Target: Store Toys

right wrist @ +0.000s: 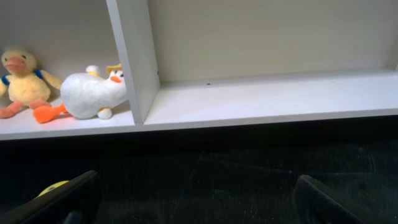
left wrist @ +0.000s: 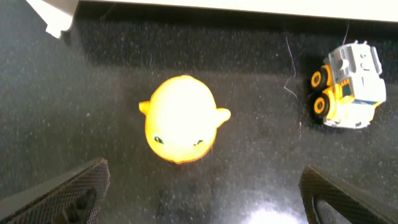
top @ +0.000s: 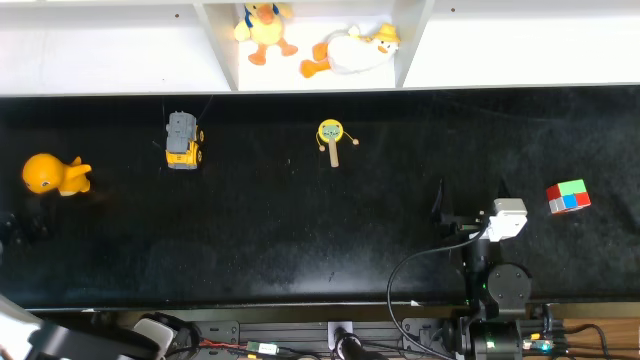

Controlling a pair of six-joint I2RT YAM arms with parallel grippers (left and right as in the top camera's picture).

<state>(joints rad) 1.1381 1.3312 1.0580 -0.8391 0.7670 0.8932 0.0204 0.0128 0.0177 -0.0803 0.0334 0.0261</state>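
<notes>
Left jaws: wide open and holding nothing; we saw both fingers spread well apart above the desk.
Yellow duck toy: it sat on the desk just ahead of the left jaws, centred between the lines of the two fingers. It touched neither, and its face was turned toward them.
How the duck would handle: we judged it light and probably hollow. Its smooth, rounded skin could slip out of a hard pinch.
Where to hold it: across the widest part of the body, one finger on each flank near the little wings, closing gently.
Toy truck: it stood farther out than the duck, toward the right arm's side of the left jaws and well apart from the duck. We took it for stiff plastic on wheels that could roll, best gripped across the body sides.
Right jaws: also spread wide with nothing between them, facing the shelf.
Plush duck and plush goose: they already lay in the shelf compartment beyond the divider, toward the left arm's side of the right jaws.
Rattle: it lay on the desk ahead of the right jaws and toward the left arm's side; small and thin-handled.
Colour cube: it sat on the desk to the outer side of the right jaws, apart from them; stiff and flat-faced, so easy to pinch.
Progress: we judged four toys were left to store, with the duck the likely first.
</notes>
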